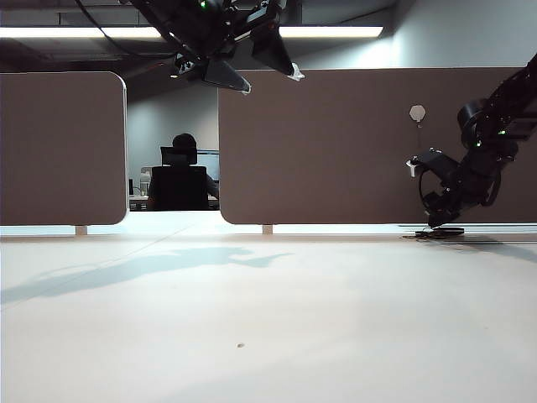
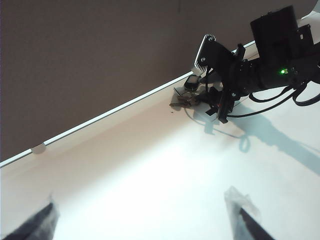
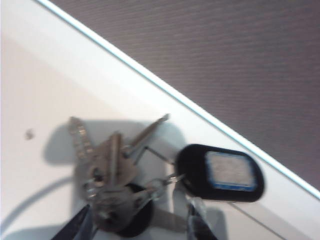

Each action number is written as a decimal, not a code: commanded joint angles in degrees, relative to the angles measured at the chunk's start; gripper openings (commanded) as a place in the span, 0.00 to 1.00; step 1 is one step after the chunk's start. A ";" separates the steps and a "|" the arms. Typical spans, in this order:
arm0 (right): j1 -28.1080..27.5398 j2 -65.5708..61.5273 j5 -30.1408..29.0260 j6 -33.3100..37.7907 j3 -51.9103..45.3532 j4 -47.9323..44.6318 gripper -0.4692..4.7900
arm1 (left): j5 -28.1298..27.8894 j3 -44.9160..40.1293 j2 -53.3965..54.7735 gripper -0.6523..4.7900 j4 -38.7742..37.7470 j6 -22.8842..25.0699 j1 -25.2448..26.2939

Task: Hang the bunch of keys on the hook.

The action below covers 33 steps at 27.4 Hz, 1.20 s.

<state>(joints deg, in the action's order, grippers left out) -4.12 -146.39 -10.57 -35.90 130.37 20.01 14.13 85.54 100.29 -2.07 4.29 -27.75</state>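
Observation:
The bunch of keys (image 1: 442, 232) lies flat on the white table, right against the foot of the brown panel (image 1: 336, 151). Up close, the silver keys (image 3: 112, 165) fan out from a ring beside the black oval fob (image 3: 222, 172). My right gripper (image 3: 139, 225) points down over them, open, a finger on either side of the key heads. The hook (image 1: 417, 112), a pale hexagonal pad, sits high on the panel above that arm. My left gripper (image 2: 142, 220) hangs open and empty high above the table (image 1: 264, 75), looking toward the right arm (image 2: 260, 75) and the keys (image 2: 186, 97).
A second brown panel (image 1: 59, 151) stands at the back left, with a gap between the two panels where a person in a dark chair (image 1: 180, 180) sits beyond. White table (image 1: 252, 319) spreads toward the front. A small speck (image 1: 241, 345) lies on it.

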 commanded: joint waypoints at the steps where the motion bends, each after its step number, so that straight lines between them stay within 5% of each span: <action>1: 0.04 0.07 -1.14 -0.17 0.37 0.50 0.55 | 0.02 0.22 -0.42 1.00 0.42 0.24 -0.02; 13: 0.11 -1.70 -2.84 -3.10 0.37 -3.93 0.52 | -0.42 0.04 -0.42 1.00 -0.61 0.26 -0.02; 16: 0.15 -1.92 -3.93 -2.27 0.37 -3.80 0.30 | -0.42 0.04 -0.42 1.00 -0.61 0.26 -0.02; 21: 0.15 -1.92 -4.63 -1.40 0.37 -2.40 0.32 | -0.42 0.04 -0.42 1.00 -0.61 0.24 -0.02; 25: 0.15 -1.92 -4.63 -1.38 0.37 -1.84 0.42 | -0.39 0.04 -0.46 1.00 -0.90 0.22 -0.02; 33: 0.15 -1.92 -5.03 -1.40 0.37 -1.86 0.41 | -0.42 0.04 -0.46 1.00 -1.70 0.24 -0.02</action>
<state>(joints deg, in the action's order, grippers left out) -3.99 -148.62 -15.05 -37.43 130.43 18.55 13.82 85.49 100.25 -4.05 4.29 -27.75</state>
